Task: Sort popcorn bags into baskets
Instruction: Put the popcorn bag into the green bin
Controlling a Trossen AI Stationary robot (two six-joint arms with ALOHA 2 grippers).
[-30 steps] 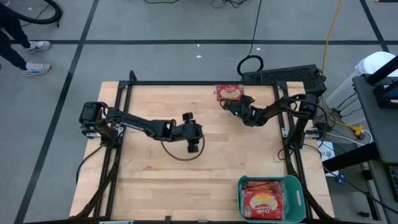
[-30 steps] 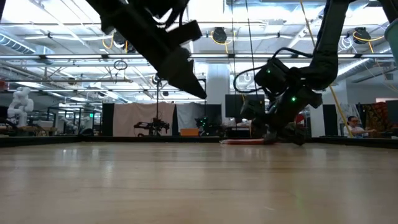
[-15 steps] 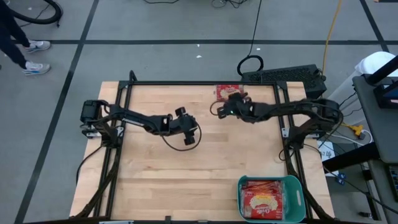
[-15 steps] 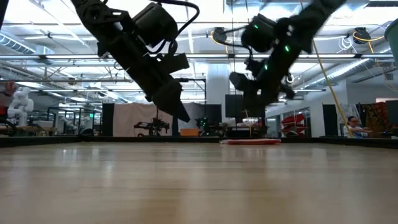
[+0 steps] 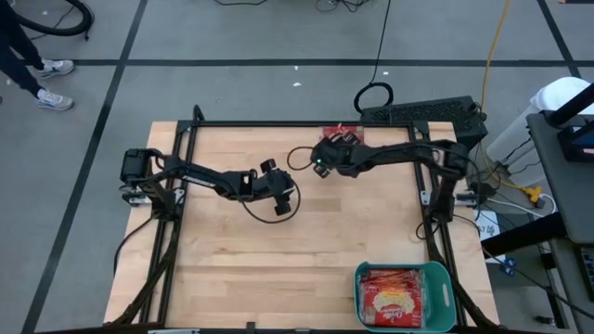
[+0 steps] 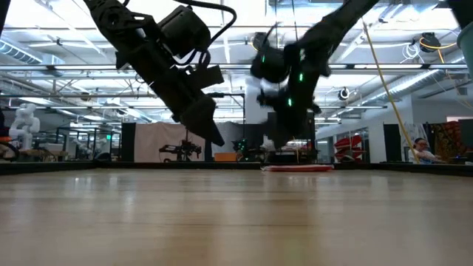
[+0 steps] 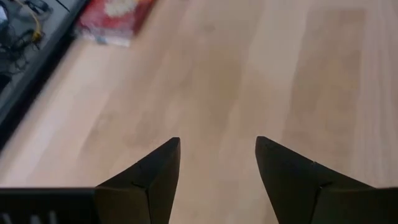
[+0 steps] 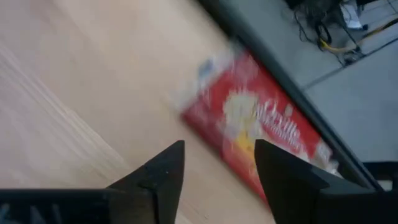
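One red popcorn bag (image 5: 345,135) lies flat at the table's far edge; it also shows in the low view (image 6: 298,168), the left wrist view (image 7: 115,15) and the right wrist view (image 8: 264,127). The teal basket (image 5: 438,275) stands at the near right corner with several red bags (image 5: 392,295) inside. My right gripper (image 5: 327,153) hovers open above the table just left of the far bag, its fingers (image 8: 158,177) apart and empty. My left gripper (image 5: 278,190) hangs open and empty over the table's middle, its fingers (image 7: 155,174) over bare wood.
A black frame rail (image 5: 278,124) runs along the table's far edge right behind the bag. A dark keyboard-like box (image 5: 422,111) lies beyond the far right corner. Bare wood (image 5: 241,269) fills the near left half.
My right gripper has risen from low beside the far bag and swung toward the table's left, and is now well above the wood. The bag has stayed flat at the far edge. My left gripper has shifted a little toward the left and far edges.
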